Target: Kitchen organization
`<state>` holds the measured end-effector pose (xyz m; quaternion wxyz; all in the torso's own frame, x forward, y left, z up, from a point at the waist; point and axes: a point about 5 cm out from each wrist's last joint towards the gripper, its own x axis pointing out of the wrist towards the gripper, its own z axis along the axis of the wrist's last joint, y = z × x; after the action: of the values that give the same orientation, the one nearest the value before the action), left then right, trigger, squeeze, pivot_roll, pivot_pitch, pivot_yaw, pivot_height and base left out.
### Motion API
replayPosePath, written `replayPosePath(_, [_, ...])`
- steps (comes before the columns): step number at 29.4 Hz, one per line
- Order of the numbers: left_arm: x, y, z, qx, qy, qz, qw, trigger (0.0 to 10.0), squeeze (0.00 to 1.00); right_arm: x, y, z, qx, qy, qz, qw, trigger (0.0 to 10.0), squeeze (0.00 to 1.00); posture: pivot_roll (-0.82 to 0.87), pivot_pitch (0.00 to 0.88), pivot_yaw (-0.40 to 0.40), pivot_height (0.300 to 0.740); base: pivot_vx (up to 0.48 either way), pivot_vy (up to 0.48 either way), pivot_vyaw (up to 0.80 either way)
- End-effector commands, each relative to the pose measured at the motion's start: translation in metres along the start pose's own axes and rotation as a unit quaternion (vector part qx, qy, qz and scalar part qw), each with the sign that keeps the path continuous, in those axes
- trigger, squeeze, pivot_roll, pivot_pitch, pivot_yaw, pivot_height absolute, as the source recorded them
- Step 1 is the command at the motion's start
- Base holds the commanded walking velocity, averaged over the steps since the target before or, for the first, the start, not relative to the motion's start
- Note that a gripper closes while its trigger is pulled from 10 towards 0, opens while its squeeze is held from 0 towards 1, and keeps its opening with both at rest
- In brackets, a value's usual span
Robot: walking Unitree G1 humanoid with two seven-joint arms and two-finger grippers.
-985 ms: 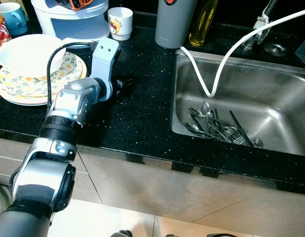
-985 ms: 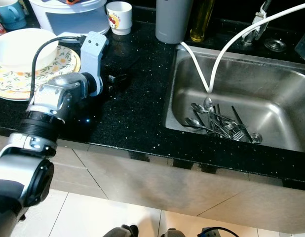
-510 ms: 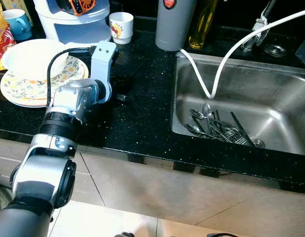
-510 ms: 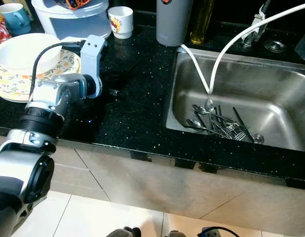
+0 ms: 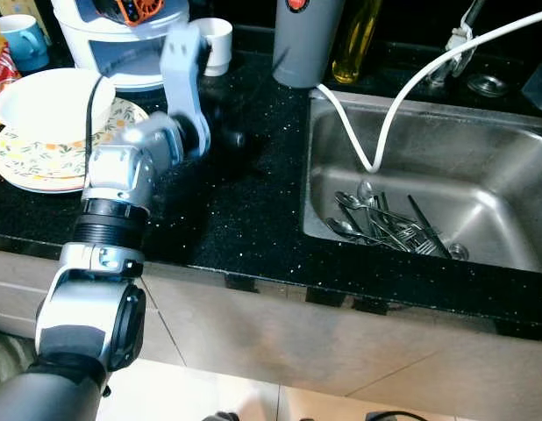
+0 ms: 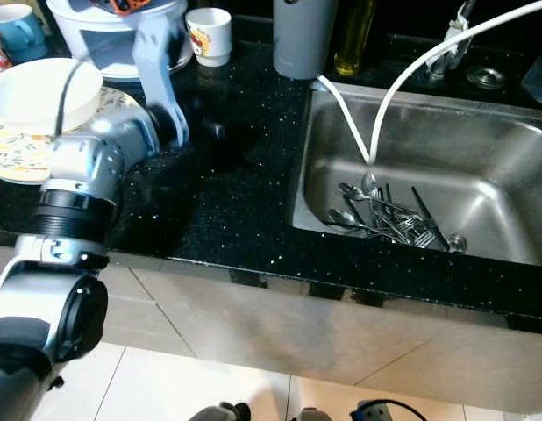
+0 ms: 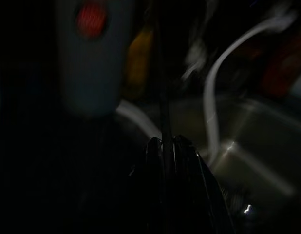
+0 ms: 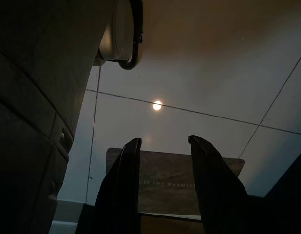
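Note:
My left gripper [image 5: 231,138] hovers blurred over the black countertop [image 5: 245,210], left of the steel sink [image 5: 481,153]. In the left wrist view its fingers [image 7: 182,161] are shut on a thin dark stick [image 7: 164,117] that points toward the grey bottle [image 7: 94,53] and the sink. Several spoons and forks [image 5: 389,230] lie in the sink under a white hose [image 5: 402,96]. A white bowl [image 5: 45,98] rests on flowered plates [image 5: 21,158] to the arm's left. My right gripper [image 8: 162,146] hangs open above the floor.
Along the back stand a white container [image 5: 113,39], a white mug [image 5: 218,42], a blue mug [image 5: 24,39], the grey bottle [image 5: 306,39] and an oil bottle [image 5: 354,44]. Cabinet fronts [image 5: 280,333] drop below the counter edge.
My left arm has risen off the countertop and swung its wrist up and toward the back, now blurred by motion. The things in the sink and on the counter have not moved.

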<state>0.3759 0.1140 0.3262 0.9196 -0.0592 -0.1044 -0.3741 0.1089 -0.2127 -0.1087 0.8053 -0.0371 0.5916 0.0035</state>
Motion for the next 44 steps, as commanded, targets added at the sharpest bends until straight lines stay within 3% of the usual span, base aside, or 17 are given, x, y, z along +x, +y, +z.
replayPosePath(1, [-0.002, -0.007, 0.002, -0.01, -0.021, -0.02, 1.0, 0.0, 0.0, 0.0, 0.001, -0.008, 0.014, 0.012, 0.001, 1.0, 10.0, 0.0, 0.02, 0.123, -0.039, 0.74, 0.0, 0.0, 0.0])
replayPosePath(6, [-0.004, -0.013, 0.008, -0.013, -0.046, -0.044, 0.998, 0.0, 0.0, 0.0, 0.0, -0.007, 0.012, 0.012, 0.001, 1.0, 10.0, 0.0, 0.03, 0.12, -0.043, 0.74, 0.0, 0.0, 0.0])
replayPosePath(8, [-0.006, -0.02, 0.013, -0.022, -0.073, -0.074, 0.994, 0.0, 0.0, -0.001, -0.002, -0.007, 0.011, 0.012, 0.0, 1.0, 10.0, 0.0, 0.03, 0.115, -0.042, 0.74, 0.0, 0.0, 0.0])
replayPosePath(9, [-0.01, -0.032, 0.016, -0.025, -0.097, -0.123, 0.987, 0.0, 0.0, -0.001, -0.004, -0.006, 0.011, 0.009, -0.001, 1.0, 10.0, 0.0, 0.03, 0.113, -0.04, 0.74, 0.0, 0.0, 0.0])
replayPosePath(10, [-0.01, -0.032, 0.016, -0.025, -0.097, -0.123, 0.987, 0.0, 0.0, -0.001, -0.004, -0.006, 0.011, 0.009, -0.001, 1.0, 10.0, 0.0, 0.03, 0.113, -0.04, 0.74, 0.0, 0.0, 0.0])
replayPosePath(11, [-0.018, -0.048, 0.016, -0.047, -0.129, -0.185, 0.973, 10.0, 0.0, -0.001, -0.004, -0.004, 0.018, 0.005, -0.002, 1.0, 10.0, 0.0, 0.03, 0.111, -0.039, 0.74, 0.0, 0.0, 0.0])
replayPosePath(12, [-0.018, -0.048, 0.016, -0.047, -0.129, -0.185, 0.973, 10.0, 0.0, -0.001, -0.004, -0.004, 0.018, 0.005, -0.002, 1.0, 10.0, 0.0, 0.03, 0.111, -0.039, 0.74, 0.0, 0.0, 0.0])
replayPosePath(14, [-0.035, -0.072, 0.016, -0.093, -0.183, -0.271, 0.94, 10.0, 0.0, 0.0, -0.003, -0.002, 0.029, 0.002, 0.001, 1.0, 10.0, 0.0, 0.03, 0.113, -0.041, 0.74, 0.0, 0.0, -0.4])
replayPosePath(16, [-0.035, -0.072, 0.016, -0.093, -0.183, -0.271, 0.94, 10.0, 0.0, 0.0, -0.003, -0.002, 0.029, 0.002, 0.001, 1.0, 10.0, 0.0, 0.03, 0.113, -0.041, 0.74, 0.0, 0.0, -0.8])
replayPosePath(18, [-0.049, -0.082, 0.021, -0.126, -0.22, -0.312, 0.916, 10.0, 0.0, 0.0, -0.002, -0.002, 0.023, 0.005, 0.003, 1.0, 10.0, 0.0, 0.04, 0.113, -0.044, 0.74, 0.0, 0.0, -0.8])
replayPosePath(20, [-0.053, -0.084, 0.023, -0.133, -0.229, -0.32, 0.91, 10.0, 0.0, 0.0, -0.002, -0.002, 0.02, 0.006, 0.002, 1.0, 10.0, 0.0, 0.04, 0.114, -0.044, 0.74, 0.0, 0.0, -0.8])
replayPosePath(24, [-0.059, -0.08, 0.021, -0.116, -0.219, -0.312, 0.917, 10.0, 0.0, -0.001, -0.006, -0.005, 0.018, 0.011, 0.001, 1.0, 10.0, 0.0, 0.04, 0.115, -0.044, 0.74, 0.0, 0.0, -0.8])
replayPosePath(26, [-0.063, -0.074, 0.019, -0.091, -0.2, -0.294, 0.93, 10.0, 0.0, -0.002, -0.008, -0.006, 0.017, 0.012, 0.0, 1.0, 10.0, 0.0, 0.04, 0.114, -0.043, 0.74, 0.0, 0.0, -0.8])
replayPosePath(34, [-0.062, -0.057, 0.026, -0.051, -0.186, -0.25, 0.949, 10.0, 0.0, -0.001, -0.006, -0.006, 0.018, 0.012, -0.001, 1.0, 10.0, 0.0, 0.03, 0.115, -0.044, 0.74, 0.0, 0.0, -0.8])
replayPosePath(37, [-0.057, -0.051, 0.021, 0.008, -0.139, -0.23, 0.963, 10.0, 0.0, -0.001, -0.006, -0.004, 0.023, 0.011, -0.004, 1.0, 10.0, 0.0, 0.02, 0.117, -0.042, 0.74, 0.0, 0.0, -0.8])
replayPosePath(39, [-0.049, -0.044, 0.012, 0.075, -0.087, -0.21, 0.971, 10.0, 0.0, -0.001, -0.006, -0.004, 0.022, 0.011, -0.005, 1.0, 10.0, 0.0, 0.02, 0.121, -0.041, 0.74, 0.0, 0.0, 0.0])
replayPosePath(44, [-0.042, -0.037, 0.005, 0.14, -0.04, -0.193, 0.97, 10.0, 0.0, -0.001, -0.007, -0.005, 0.02, 0.012, -0.004, 1.0, 10.0, 0.0, 0.02, 0.125, -0.039, 0.74, 0.0, 0.0, 0.0])
